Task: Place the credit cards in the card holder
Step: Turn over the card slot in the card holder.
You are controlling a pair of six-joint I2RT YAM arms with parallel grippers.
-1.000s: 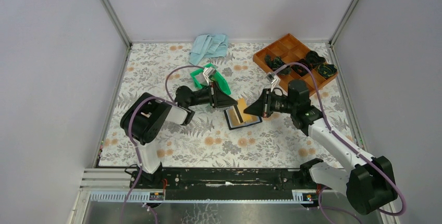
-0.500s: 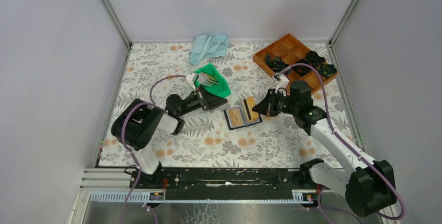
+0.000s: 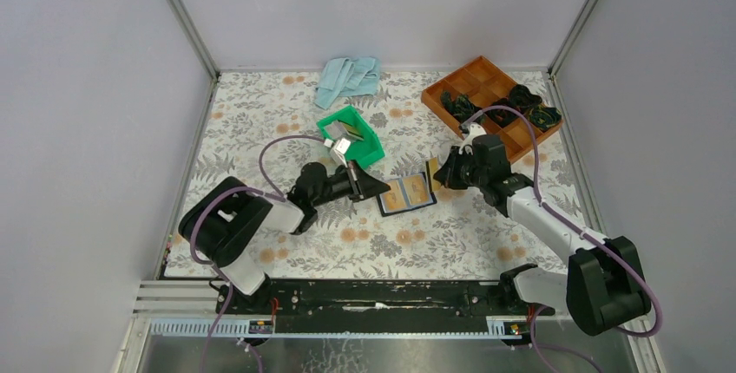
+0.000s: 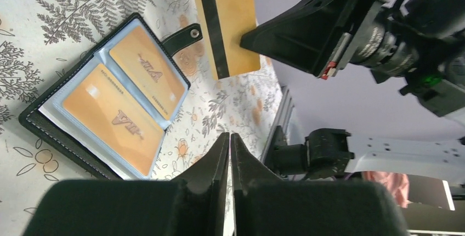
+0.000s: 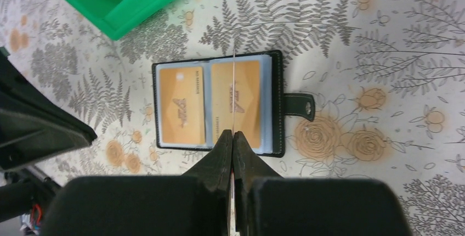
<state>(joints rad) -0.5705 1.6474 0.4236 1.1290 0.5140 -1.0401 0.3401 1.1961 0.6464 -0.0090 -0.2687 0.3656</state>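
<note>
right gripper point(image 5: 233, 137) clamped tight on one gold card point(image 4: 233, 27), held on edge over the open card holder point(image 5: 277, 110), tab side. two cards point(image 5: 181, 104) sit in its pockets. left gripper point(image 4: 230, 135) closed, empty, above the holder's left end. green bin point(image 3: 351, 134) is behind. both arms reach inward.

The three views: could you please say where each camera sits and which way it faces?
Top external: high behind the bases, looking down at the table; both arms show.
Left wrist: low, facing the card holder and right gripper's credit card; own fingers show.
Right wrist: above and to the right of the card holder, looking down at a slant; own fingers show.
Both wrist views share the card holder.
</note>
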